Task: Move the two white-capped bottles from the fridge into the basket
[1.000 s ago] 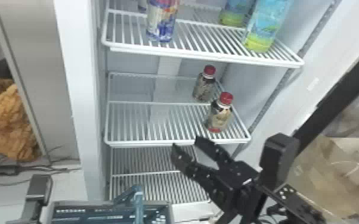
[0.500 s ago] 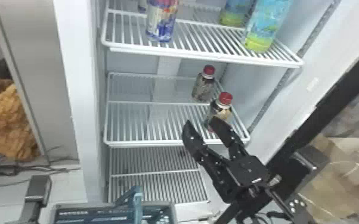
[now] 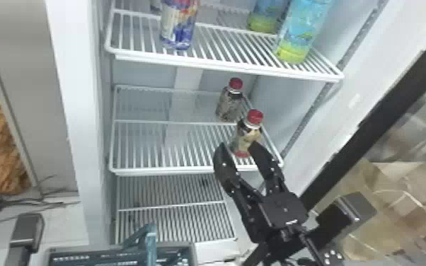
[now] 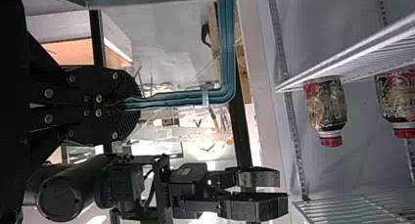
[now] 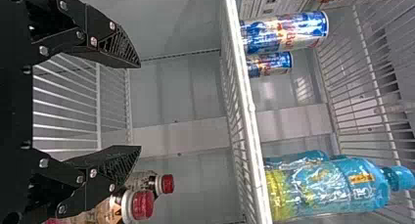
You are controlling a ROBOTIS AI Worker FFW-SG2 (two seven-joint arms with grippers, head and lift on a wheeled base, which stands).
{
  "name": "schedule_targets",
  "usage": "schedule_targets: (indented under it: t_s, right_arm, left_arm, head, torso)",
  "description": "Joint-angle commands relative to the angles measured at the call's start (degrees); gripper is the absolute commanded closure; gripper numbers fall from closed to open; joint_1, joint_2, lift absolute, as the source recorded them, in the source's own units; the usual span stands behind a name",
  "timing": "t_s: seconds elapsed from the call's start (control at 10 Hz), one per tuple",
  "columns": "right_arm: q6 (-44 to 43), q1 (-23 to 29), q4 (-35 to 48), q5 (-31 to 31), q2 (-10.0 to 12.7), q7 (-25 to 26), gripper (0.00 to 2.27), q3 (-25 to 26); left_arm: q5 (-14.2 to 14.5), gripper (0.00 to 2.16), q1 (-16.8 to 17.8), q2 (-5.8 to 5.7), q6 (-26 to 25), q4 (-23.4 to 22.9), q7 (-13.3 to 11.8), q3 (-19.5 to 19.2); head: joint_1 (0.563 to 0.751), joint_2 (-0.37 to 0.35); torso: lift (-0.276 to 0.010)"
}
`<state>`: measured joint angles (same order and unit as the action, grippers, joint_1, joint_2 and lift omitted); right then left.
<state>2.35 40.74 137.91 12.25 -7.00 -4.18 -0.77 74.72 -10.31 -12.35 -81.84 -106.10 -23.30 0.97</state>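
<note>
Right gripper: I have it (image 3: 238, 145) in front of the fridge (image 3: 69, 106), its two fingers spread wide, and between them they hold nothing.
Front bottle: it (image 3: 248, 138) stands upright on the middle shelf (image 3: 159, 172), near the front edge at the right side. In my head view it is just past the fingertips, and the right-hand finger covers a part of it.
Line-up: in the right wrist view the front bottle sits on the side of that right-hand finger, not centred in the opening. The left wrist view shows me a space between the fingertips and this bottle, so they are apart.
Back bottle: it (image 3: 229, 104) is upright on the same shelf, deeper inside and a little to the left of the front one, so it is farther from the right gripper.
Caps: on both bottles I see red, above a white ring.
Left gripper: its fingers (image 4: 115, 84) are closed together on the handle (image 4: 220, 94) of the basket, which passes between their tips.
Basket: it (image 3: 116, 248) is low in front of the fridge, to the left of the right gripper and lower than both bottles.
Upper shelf: cans (image 3: 179, 26) at left, blue bottles (image 3: 302, 32) at right.
</note>
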Motion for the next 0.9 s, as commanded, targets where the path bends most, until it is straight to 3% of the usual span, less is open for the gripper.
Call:
schedule_targets:
  t_s: [0.0, 0.8]
  right_arm:
    - [-0.9, 0.0, -0.7, -0.1, 0.1, 0.0, 0.51, 0.1]
    - [-1.8, 0.2, -0.6, -0.3, 0.1, 0.0, 0.5, 0.1]
  left_arm:
    - [0.0, 1.16, -0.1, 0.04, 0.0, 0.0, 0.0, -0.1]
    - [0.3, 1.16, -0.4, 0.13, 0.1, 0.0, 0.0, -0.4]
  head:
    - [0.695, -0.35]
    - [0.695, -0.35]
  torso:
    - [-0.26]
    - [-0.26]
